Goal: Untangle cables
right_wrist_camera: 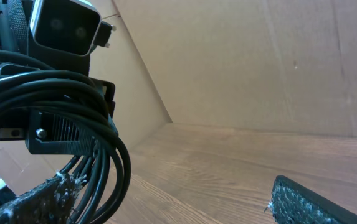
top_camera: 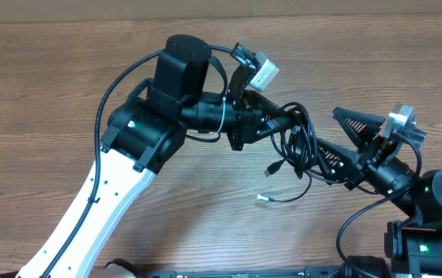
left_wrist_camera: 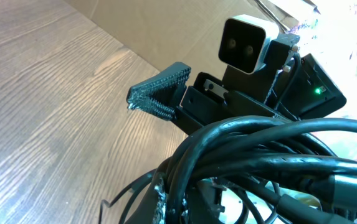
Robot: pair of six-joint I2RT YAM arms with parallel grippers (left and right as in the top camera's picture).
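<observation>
A tangled bundle of black cables hangs between the two grippers above the wooden table. My left gripper is shut on the bundle, and in the left wrist view the cables fill the space at the jaws. My right gripper is open. Its lower finger reaches into the loops, and its upper finger is free. In the right wrist view the cable loops drape over the left finger, and the jaws are wide apart. A loose black plug and a small white-tipped end dangle above the table.
The wooden table lies all around. The left arm's black and white body crosses from the bottom left. The right arm's base sits at the bottom right. A cardboard wall stands behind the table.
</observation>
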